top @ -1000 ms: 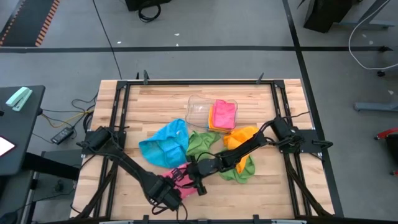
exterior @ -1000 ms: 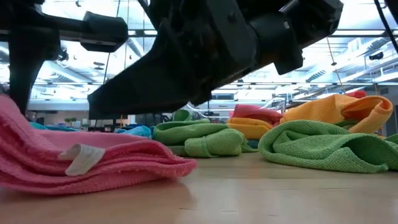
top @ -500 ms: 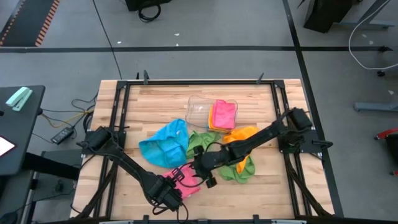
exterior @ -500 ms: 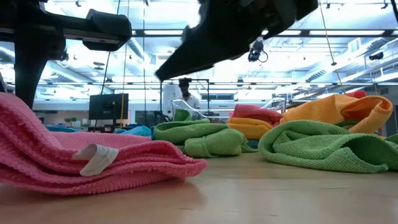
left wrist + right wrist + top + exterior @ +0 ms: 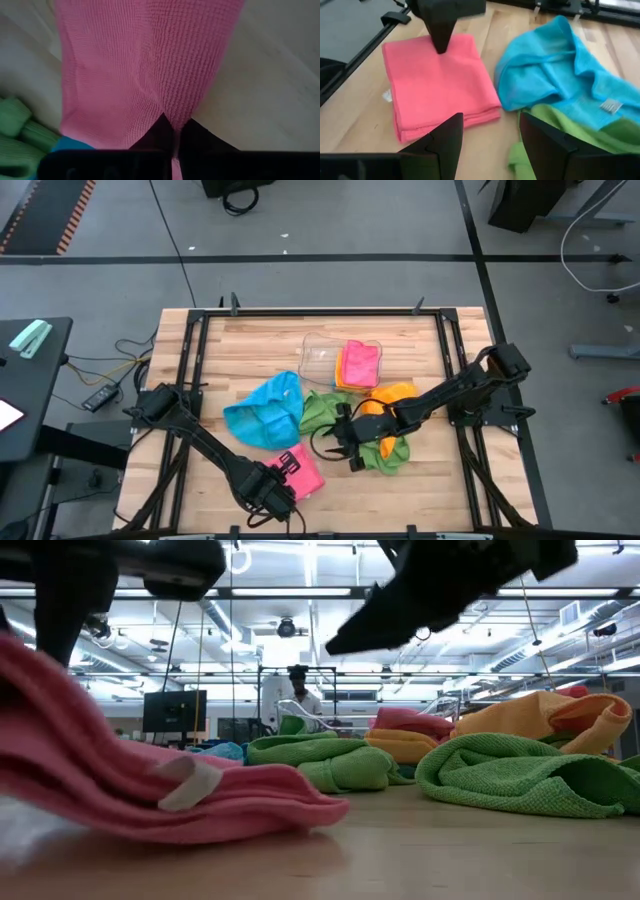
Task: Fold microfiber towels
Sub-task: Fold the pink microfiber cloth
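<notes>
The left gripper (image 5: 279, 486) sits near the front edge of the bench (image 5: 250, 340), its jaws pinched shut on one edge of the folded pink towel (image 5: 300, 474); the left wrist view shows the pink cloth gathered into a crease right where the two dark fingers (image 5: 162, 131) meet. That pink towel lies as a flat folded rectangle, with a small white label (image 5: 387, 96) sticking out of one side. The right gripper (image 5: 345, 448) hangs above the middle of the bench with its jaws standing wide and holding nothing, near the pink towel but clear of it, over the edge of a crumpled green towel (image 5: 385, 454). A blue towel (image 5: 265, 413) lies bunched toward the left of centre, just beside a second green towel (image 5: 322, 409). An orange towel (image 5: 390, 400) lies heaped to the right of these, touching the first green one. Behind them, toward the back edge, the clear plastic tray (image 5: 318, 355) holds a stack of folded towels (image 5: 359, 364) with pink on top and orange under it. In the low view, a person (image 5: 299, 690) stands in the room beyond the bench.
</notes>
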`<move>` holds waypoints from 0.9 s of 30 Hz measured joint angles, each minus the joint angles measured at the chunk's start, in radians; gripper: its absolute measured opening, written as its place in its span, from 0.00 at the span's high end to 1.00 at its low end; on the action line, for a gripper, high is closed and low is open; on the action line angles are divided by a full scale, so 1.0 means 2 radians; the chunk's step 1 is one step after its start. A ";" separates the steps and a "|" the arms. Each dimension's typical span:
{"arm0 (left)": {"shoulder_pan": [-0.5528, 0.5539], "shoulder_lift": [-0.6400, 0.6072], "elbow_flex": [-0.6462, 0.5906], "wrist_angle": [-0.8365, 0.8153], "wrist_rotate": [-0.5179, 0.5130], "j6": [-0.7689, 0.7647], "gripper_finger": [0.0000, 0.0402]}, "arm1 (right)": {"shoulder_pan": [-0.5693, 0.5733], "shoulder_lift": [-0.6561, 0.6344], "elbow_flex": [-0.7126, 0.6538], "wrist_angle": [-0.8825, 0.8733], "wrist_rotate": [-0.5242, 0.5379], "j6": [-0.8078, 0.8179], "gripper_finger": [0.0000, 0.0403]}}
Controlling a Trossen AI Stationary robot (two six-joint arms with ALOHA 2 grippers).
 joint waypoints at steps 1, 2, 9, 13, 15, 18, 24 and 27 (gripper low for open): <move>0.000 0.000 0.003 0.000 0.000 0.000 0.94 | 0.001 0.000 -0.008 0.013 0.000 0.003 0.49; 0.001 0.000 0.004 0.001 0.000 -0.001 0.93 | 0.003 0.000 -0.016 0.027 0.000 0.004 0.49; 0.001 0.000 0.006 -0.003 0.000 -0.002 0.95 | 0.017 0.020 -0.054 0.119 -0.003 0.017 0.49; -0.001 0.000 0.006 -0.006 0.006 -0.015 0.96 | 0.027 0.069 -0.049 0.156 -0.001 0.047 0.49; 0.000 -0.001 0.006 -0.011 0.011 -0.026 0.95 | 0.041 0.097 -0.039 0.158 0.009 0.064 0.49; 0.004 -0.005 0.006 -0.013 0.020 -0.043 0.92 | 0.070 0.126 -0.015 0.149 0.037 0.069 0.49; 0.019 -0.009 0.006 -0.006 0.057 -0.116 0.96 | 0.105 0.117 0.022 0.078 0.092 0.073 0.49; 0.027 -0.009 0.006 -0.002 0.080 -0.165 0.96 | 0.111 0.101 0.024 0.063 0.096 0.083 0.49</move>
